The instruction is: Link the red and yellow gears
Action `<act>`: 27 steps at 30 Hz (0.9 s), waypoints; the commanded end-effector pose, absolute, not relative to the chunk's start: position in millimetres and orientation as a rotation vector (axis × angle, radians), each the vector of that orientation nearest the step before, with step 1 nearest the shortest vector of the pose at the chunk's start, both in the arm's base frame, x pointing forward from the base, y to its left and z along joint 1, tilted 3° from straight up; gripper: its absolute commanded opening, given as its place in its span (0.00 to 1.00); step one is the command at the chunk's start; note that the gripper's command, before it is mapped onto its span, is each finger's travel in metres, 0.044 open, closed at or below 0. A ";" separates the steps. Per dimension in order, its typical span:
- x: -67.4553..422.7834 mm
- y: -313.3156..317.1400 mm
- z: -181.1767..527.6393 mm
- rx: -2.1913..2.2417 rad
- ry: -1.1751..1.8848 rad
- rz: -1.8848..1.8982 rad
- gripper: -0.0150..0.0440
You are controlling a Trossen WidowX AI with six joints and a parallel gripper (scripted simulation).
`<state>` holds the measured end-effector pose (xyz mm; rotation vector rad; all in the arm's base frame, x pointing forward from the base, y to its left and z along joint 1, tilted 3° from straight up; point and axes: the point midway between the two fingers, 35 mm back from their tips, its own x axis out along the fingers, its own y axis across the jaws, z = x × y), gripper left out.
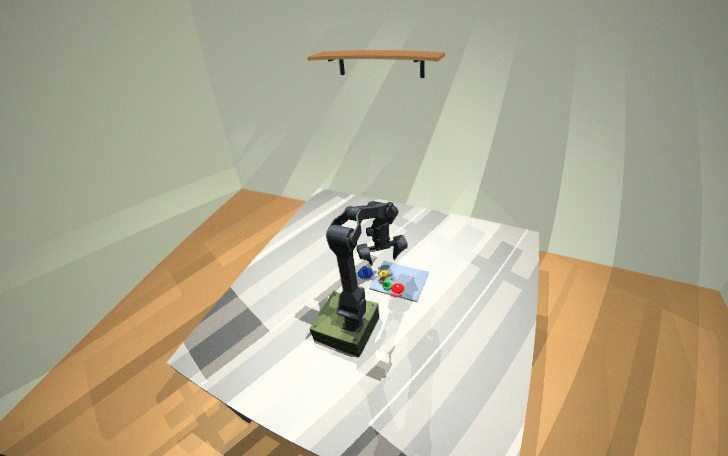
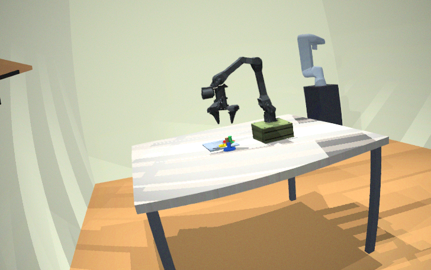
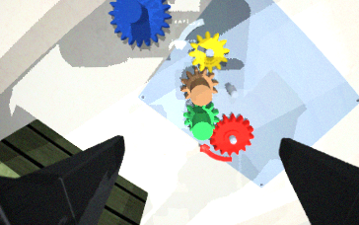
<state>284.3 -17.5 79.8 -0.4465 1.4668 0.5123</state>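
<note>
Counter (image 1: 462, 365) (image 2: 190, 177) beneath everything, it carries the grey board (image 1: 416, 276) (image 2: 208, 145) (image 3: 296, 64), laid flat so its pegs stand up for gears. My jaws (image 1: 382, 257) (image 2: 225, 122) are spread wide with nothing between them, raised over the work, which I take for backing away after a release. Largest of the gears, the blue one (image 1: 365, 272) (image 2: 229, 148) (image 3: 140, 22) stands off the board, probably a spare too big for this chain. The red gear (image 1: 397, 288) (image 3: 233, 134) sits beside its arrow; the green gear (image 1: 386, 284) (image 2: 230, 138) (image 3: 201, 118) adjoins it, then the brown gear (image 1: 383, 280) (image 2: 227, 140) (image 3: 199, 86), then the yellow gear (image 1: 380, 274) (image 2: 222, 145) (image 3: 209, 50). Two between should reverse yellow against red, leaving the bare peg (image 3: 231, 89) unused. Whether both sit fully flat, I cannot tell.
</note>
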 end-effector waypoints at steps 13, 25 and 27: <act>271.6 128.9 113.4 -0.440 1.461 0.523 1.00; 214.3 222.3 137.1 -0.427 1.461 0.536 1.00; 214.3 222.3 137.1 -0.427 1.461 0.536 1.00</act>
